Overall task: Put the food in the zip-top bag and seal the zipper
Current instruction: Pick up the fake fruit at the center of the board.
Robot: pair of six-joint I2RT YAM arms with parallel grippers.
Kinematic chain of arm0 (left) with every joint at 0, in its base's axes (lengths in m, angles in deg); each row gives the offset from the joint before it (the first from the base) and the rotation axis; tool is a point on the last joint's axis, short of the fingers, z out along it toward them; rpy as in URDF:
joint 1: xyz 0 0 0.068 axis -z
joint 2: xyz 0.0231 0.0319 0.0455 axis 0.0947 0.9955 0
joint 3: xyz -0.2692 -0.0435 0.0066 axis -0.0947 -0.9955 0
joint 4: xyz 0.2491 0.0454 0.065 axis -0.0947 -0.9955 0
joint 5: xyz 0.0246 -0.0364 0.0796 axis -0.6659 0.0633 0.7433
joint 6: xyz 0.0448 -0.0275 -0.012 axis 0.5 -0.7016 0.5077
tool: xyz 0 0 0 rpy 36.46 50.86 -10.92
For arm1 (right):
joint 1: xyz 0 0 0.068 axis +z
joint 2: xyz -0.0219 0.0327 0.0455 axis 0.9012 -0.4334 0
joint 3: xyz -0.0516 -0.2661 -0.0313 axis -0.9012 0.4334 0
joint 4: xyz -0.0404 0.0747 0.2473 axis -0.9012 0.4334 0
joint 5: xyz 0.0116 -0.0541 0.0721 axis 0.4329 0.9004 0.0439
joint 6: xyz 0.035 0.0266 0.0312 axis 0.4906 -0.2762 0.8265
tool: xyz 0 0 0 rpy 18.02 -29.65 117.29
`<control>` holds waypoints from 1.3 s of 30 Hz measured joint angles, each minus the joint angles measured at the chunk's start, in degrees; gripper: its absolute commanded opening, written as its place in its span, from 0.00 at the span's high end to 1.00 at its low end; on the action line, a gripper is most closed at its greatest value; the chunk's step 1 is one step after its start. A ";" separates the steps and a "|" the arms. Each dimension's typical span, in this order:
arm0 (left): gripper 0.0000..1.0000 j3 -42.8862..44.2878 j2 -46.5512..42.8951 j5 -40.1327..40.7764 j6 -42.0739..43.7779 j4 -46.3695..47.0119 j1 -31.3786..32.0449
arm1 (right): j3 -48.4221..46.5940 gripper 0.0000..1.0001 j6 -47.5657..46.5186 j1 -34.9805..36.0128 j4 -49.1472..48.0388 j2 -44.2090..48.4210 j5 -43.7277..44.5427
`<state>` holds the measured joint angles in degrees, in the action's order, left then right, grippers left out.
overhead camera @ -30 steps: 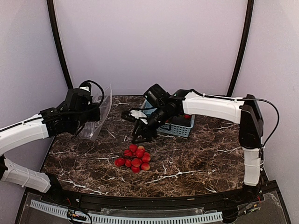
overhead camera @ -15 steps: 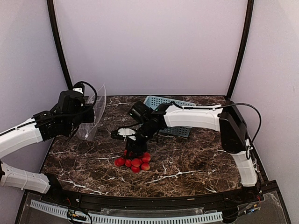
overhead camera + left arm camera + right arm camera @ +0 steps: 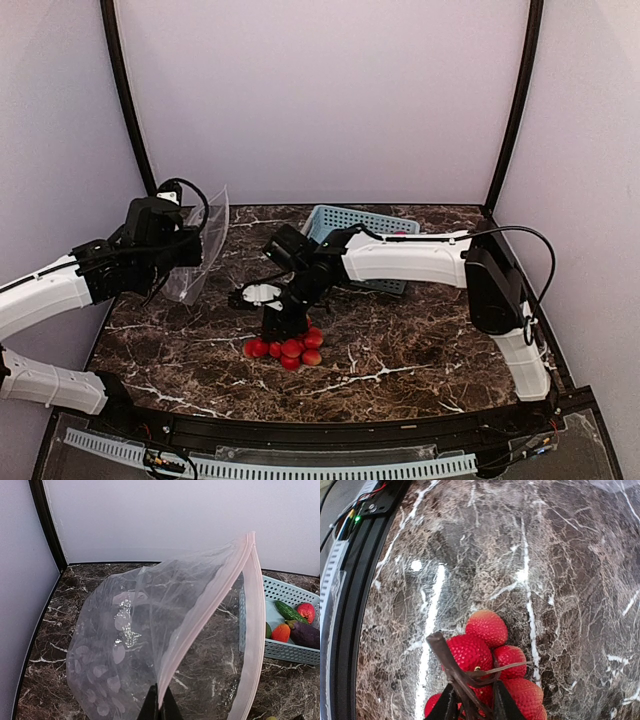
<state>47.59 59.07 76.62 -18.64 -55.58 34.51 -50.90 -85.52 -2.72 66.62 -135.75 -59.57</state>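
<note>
The clear zip-top bag (image 3: 201, 250) with white dots hangs from my left gripper (image 3: 186, 252), raised at the table's left. In the left wrist view the gripper (image 3: 161, 707) is shut on the bag's (image 3: 120, 645) mouth edge, and the pale pink zipper (image 3: 210, 600) gapes open. The cluster of red-yellow balls (image 3: 290, 347) lies on the table at front centre. My right gripper (image 3: 283, 322) is down on it. In the right wrist view the gripper (image 3: 472, 706) pinches the brown stem (image 3: 448, 662) above the red balls (image 3: 487, 627).
The light blue lattice basket (image 3: 372, 222) stands at the back, behind the right arm. In the left wrist view the basket (image 3: 287, 652) holds a green cucumber (image 3: 289, 611), round red fruit (image 3: 306, 612), orange mango (image 3: 281, 632) and purple eggplant (image 3: 305, 634).
My right gripper has come forward and down from the basket's front onto the red ball cluster. My left gripper has shifted the bag slightly left.
</note>
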 measured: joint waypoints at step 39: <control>0.99 4.55 16.85 -27.96 -15.89 17.29 -0.13 | -6.62 1.00 22.01 -18.75 -5.01 25.97 -29.59</control>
<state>52.13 75.92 48.66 -34.53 -38.30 34.38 -57.52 -63.51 -21.47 61.62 -109.78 -89.16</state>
